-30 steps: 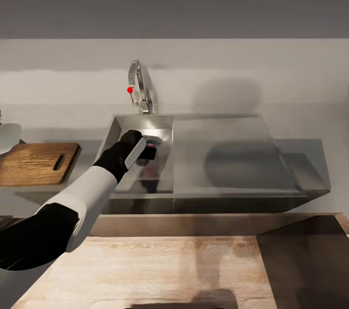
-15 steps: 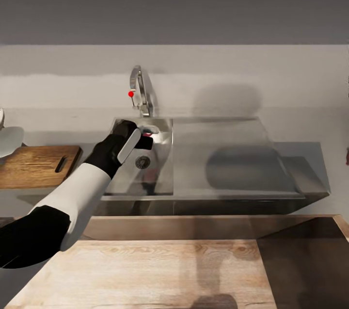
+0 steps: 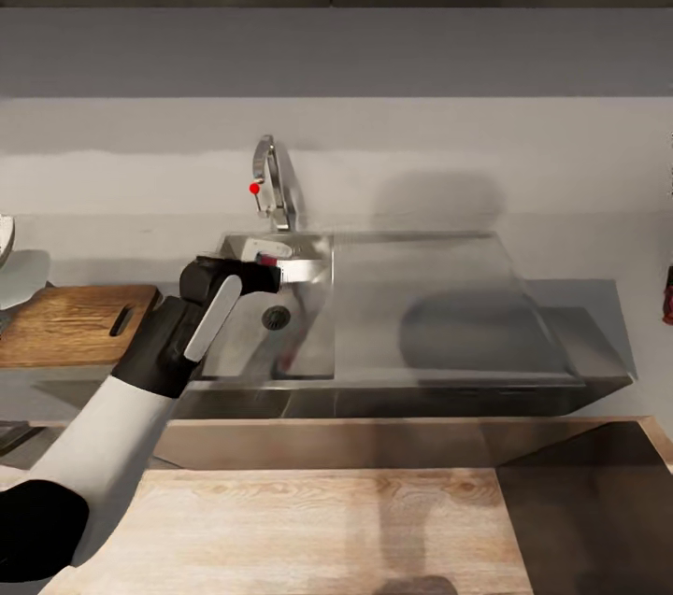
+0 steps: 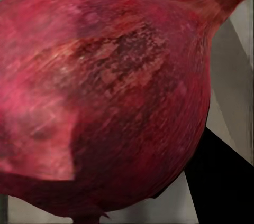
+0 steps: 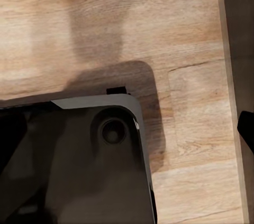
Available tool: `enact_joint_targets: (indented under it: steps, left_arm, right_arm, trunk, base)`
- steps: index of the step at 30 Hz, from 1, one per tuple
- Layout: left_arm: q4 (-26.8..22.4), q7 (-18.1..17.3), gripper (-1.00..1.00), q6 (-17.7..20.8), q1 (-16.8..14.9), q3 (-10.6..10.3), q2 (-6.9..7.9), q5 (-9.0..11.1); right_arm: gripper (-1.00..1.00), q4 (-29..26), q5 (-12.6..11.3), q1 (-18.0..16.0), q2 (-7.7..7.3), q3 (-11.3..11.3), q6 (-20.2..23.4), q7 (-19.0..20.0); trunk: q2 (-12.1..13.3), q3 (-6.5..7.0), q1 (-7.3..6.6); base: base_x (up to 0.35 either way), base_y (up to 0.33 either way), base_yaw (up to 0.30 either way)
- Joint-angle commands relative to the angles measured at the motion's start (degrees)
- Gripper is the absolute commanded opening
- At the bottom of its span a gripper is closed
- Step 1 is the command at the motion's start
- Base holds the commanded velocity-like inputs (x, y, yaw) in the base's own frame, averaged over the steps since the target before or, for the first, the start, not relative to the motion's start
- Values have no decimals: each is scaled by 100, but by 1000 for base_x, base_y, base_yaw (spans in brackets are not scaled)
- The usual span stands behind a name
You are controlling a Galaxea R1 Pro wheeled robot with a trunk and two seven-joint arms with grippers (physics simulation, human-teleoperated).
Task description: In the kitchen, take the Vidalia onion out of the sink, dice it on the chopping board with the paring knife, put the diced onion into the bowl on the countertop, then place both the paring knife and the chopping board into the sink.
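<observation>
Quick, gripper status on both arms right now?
Left gripper: closed on the onion, over the sink.
Right gripper: cannot be told; its wrist view shows wooden floor.

Left gripper [image 3: 266, 259] holds onion [image 4: 106, 97] above sink [image 3: 421, 315] basin, tap [image 3: 271, 179] behind, chopping board [image 3: 70, 324] on countertop [image 3: 589, 231] to sink's left.

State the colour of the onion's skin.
Deep red to purplish, with paler pink streaks; the onion shows best in the left wrist view.
</observation>
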Motion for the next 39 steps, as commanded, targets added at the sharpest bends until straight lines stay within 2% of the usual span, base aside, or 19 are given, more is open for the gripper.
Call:
enact_joint_targets:
  steps: [1,4,8,20,39]
  left_arm:
    - [-226,47,-100,13,106,-11,62,71]
    - [-641,43,-100,15,271,-8,173,80]
    - [-841,42,-100,20,331,-7,234,91]
    - [-955,33,-100,21,399,-2,241,95]
    - [-959,33,-100,23,401,2,241,95]
  right_arm:
    - [100,-6,-12,-2,-4,49,-11,-50]
    - [100,-6,-12,-2,-4,49,-11,-53]
    - [100,-6,-12,0,-3,49,-10,-59]
    - [100,-6,-12,-1,-4,49,-15,-58]
    - [100,1,-12,-2,-4,49,-14,-67]
  trunk:
    - [-9,1,4]
    - [-9,28,4]
    - [-9,64,4]
    - [-9,173,4]
    - [-9,345,4]
  base:
    - [-60,12,0]
    - [-164,103,0]
    - [-238,170,0]
    - [-233,208,0]
    - [-19,303,0]
